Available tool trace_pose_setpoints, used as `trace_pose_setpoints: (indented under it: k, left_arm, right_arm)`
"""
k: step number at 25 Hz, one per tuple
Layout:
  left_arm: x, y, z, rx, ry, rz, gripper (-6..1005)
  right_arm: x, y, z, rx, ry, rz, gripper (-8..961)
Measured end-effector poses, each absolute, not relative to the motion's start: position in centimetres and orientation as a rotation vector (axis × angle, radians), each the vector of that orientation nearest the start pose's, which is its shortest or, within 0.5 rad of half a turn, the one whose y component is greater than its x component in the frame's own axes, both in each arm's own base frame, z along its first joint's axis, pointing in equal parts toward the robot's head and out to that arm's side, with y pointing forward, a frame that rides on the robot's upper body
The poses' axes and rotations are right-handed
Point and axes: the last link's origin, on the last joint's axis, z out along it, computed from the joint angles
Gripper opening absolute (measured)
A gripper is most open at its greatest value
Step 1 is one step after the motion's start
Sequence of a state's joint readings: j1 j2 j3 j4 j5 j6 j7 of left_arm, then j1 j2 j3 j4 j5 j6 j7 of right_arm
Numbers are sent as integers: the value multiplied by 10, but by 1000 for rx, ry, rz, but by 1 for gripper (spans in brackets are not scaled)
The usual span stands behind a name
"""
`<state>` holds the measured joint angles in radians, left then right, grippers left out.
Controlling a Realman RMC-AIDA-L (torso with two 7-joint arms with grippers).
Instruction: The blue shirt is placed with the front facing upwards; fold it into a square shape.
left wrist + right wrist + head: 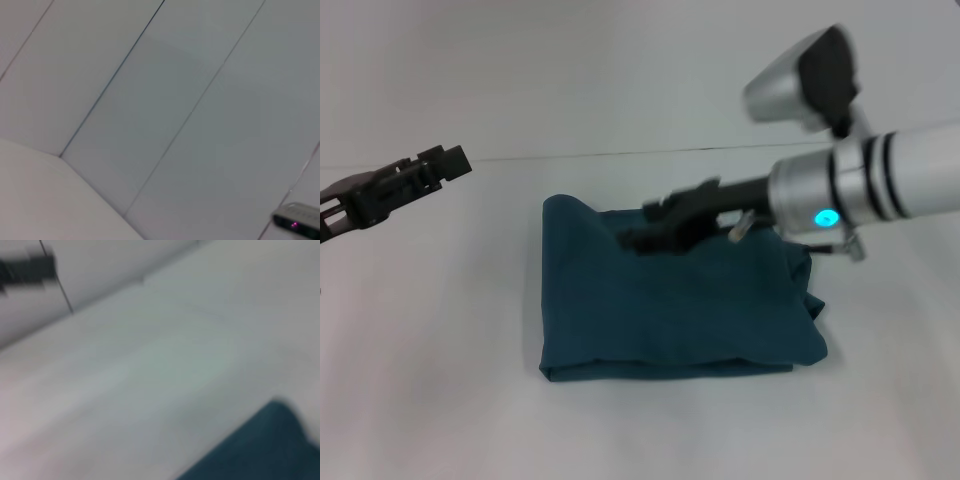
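The blue shirt (670,300) lies on the white table (430,380) as a folded, roughly square bundle, with its right edge bunched and uneven. No lettering shows on it. My right gripper (645,225) reaches in from the right and hovers over the bundle's far middle part. In the right wrist view only a corner of the blue shirt (272,445) shows, and my left gripper (27,270) appears farther off as a dark shape. In the head view my left gripper (445,162) is raised at the far left, well away from the cloth.
A pale wall with thin dark panel seams (110,80) stands behind the table. A small grey device with a pink light (297,219) shows in the left wrist view. The right arm's silver forearm (880,185) spans the upper right.
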<state>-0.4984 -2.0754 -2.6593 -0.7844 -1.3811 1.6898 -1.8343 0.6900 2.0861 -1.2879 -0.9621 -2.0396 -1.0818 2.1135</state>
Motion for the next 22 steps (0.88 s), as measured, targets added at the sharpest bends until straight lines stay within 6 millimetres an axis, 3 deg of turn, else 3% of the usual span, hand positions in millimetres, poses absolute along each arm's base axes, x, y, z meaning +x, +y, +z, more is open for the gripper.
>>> trace_pose_setpoints:
  k: [6,12,17,22]
  left_arm:
    - [-250,344,76,-2331,-1006,-1197,683]
    - [-250,348,73,-2355,-931,-1124,683]
    - [-247,352,65,-2467,-745,-955,683]
    - [-236,346,61,-2647,-573,-856,683]
  right_arm:
    - [167,408,19,-2579,628,488,609]
    - [198,391,61,-2512,484,654,610]
    - [200,378,68,-2630,419,644,608]
    - [191,362,66,-2868,380,558,605]
